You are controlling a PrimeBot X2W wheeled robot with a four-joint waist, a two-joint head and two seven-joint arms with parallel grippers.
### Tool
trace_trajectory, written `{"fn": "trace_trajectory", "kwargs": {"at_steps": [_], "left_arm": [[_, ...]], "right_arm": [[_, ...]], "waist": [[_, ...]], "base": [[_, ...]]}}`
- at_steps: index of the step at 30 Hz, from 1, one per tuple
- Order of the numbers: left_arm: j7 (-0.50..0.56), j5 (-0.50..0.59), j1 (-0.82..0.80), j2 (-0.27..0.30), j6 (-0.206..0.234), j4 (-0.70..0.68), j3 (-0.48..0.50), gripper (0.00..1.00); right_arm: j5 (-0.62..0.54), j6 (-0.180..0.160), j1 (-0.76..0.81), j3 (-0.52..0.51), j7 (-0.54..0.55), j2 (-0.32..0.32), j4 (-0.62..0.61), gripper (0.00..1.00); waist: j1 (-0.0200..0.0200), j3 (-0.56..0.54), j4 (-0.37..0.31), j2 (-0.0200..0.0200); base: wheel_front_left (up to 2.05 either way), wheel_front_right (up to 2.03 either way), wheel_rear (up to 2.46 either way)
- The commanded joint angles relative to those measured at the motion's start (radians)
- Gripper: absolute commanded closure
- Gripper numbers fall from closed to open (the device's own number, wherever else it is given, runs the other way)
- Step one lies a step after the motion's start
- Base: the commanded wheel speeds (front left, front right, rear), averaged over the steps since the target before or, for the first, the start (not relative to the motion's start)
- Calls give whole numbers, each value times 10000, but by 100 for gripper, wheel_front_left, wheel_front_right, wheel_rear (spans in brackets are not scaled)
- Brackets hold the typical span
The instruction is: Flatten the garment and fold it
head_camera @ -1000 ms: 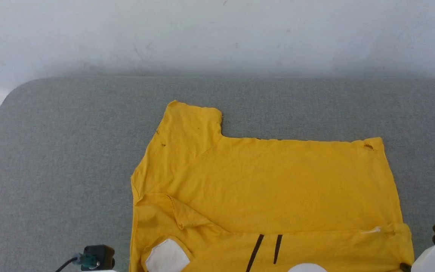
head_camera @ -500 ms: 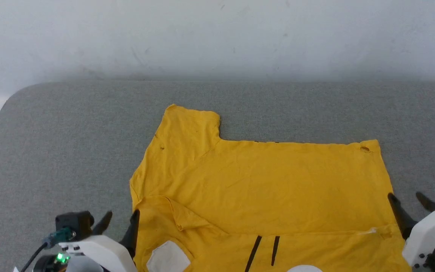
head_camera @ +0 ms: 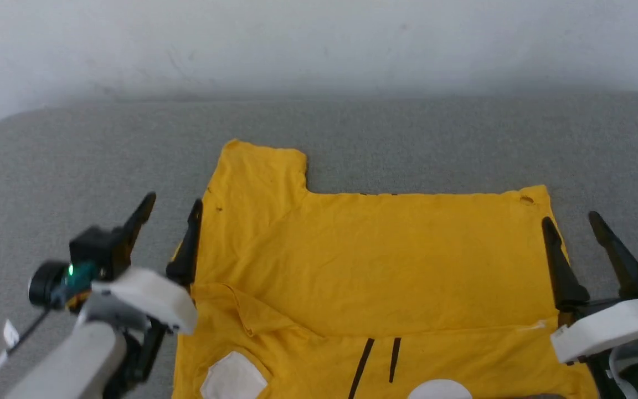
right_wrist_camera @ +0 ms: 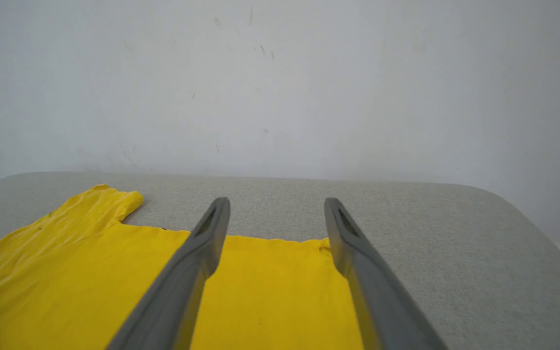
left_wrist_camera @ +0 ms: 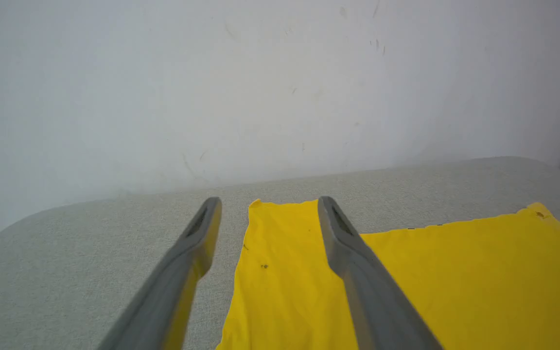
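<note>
While left pincer point(head_camera: 174, 199) and right pincer point(head_camera: 569, 218) gape empty, the garment point(head_camera: 374, 255) lies between.

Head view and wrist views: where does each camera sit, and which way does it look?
Head view: on the robot's head, looking forward and down at the yellow T-shirt on the grey table; left hand and right hand show, open.
Left wrist view: on the left wrist, looking along its fingers over the sleeve to the white wall.
Right wrist view: on the right wrist, looking along its fingers over the hem corner to that wall.
Shared: both wrist views show sleeve and wall.
</note>
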Motion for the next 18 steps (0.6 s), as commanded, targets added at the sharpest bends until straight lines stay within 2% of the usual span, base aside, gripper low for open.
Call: {"fn": "trace_trajectory", "kwargs": {"at_steps": [1, 3, 8, 12, 15, 18], "left_arm": [[295, 165, -547, 128, -120, 103, -56, 0], [1018, 279, -1297, 299, -333, 306, -195, 0], [2914, 247, -3318, 789, -1230, 967, -356, 0], [4685, -37, -4842, 1081, -2096, 1809, -533, 0], [5831, -186, -5825, 1187, -2955, 2404, -832, 0], [6876, -308, -6612, 1249, -3389, 3151, -994, 0]], "right_arm": [[-101, -9, -214, 88, -111, 61, -13, 0], [-154, -9, -368, 211, -181, 173, -36, 0], [-142, -9, -771, 538, -277, 394, -141, 0], [223, -9, -1108, 706, -447, 606, -128, 0], [565, -9, -1333, 825, -611, 724, -108, 0], [598, -9, -1500, 978, -727, 765, -82, 0]], "waist": [[-1, 598, -414, -1], [-1, 912, -635, -1], [-1, 1874, -1383, -1], [-1, 2628, -1942, -1], [-1, 3043, -2281, -1], [-1, 3363, -2555, -1]], "base": [[0, 0, 0], [0, 0, 0], [0, 0, 0], [0, 0, 0], [0, 0, 0], [0, 0, 0]]}}
